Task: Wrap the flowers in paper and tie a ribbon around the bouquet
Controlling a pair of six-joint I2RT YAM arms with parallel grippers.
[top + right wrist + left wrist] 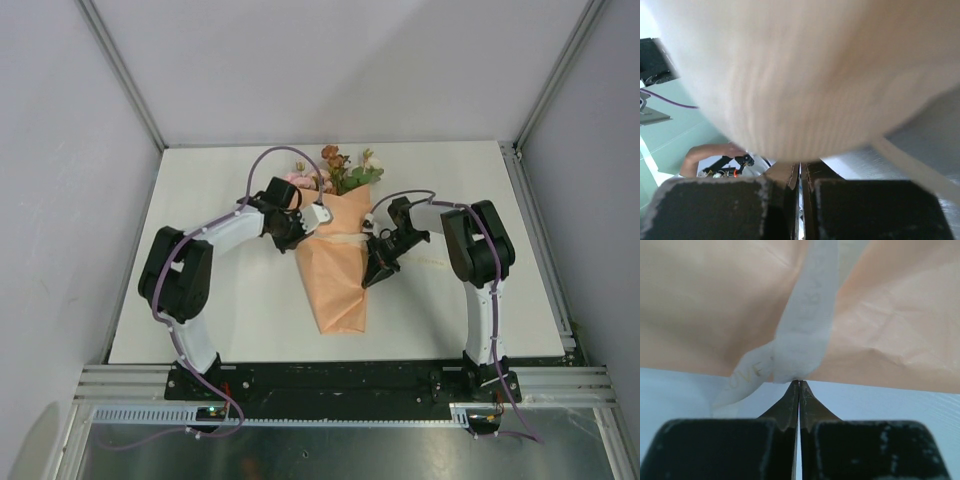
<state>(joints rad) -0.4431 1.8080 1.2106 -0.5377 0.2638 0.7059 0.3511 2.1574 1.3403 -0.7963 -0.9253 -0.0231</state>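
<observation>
left of the bouquet (335,275), the left gripper (799,383) pinches the ribbon (807,330); right of it, the right gripper (370,275) is pressed together.

I see the left arm (215,235) rising from its base, folding at the elbow on the far left and stretching right and away. Its wrist turns inward, and the left fingers (298,232) are pressed together, tip against tip, with no gap in the wrist view (787,405). The right arm (480,245) stands taller, its elbow high on the right and the forearm doubled back to the left. The right fingers (372,272) angle down toward me, closed flat against each other (790,172).
</observation>
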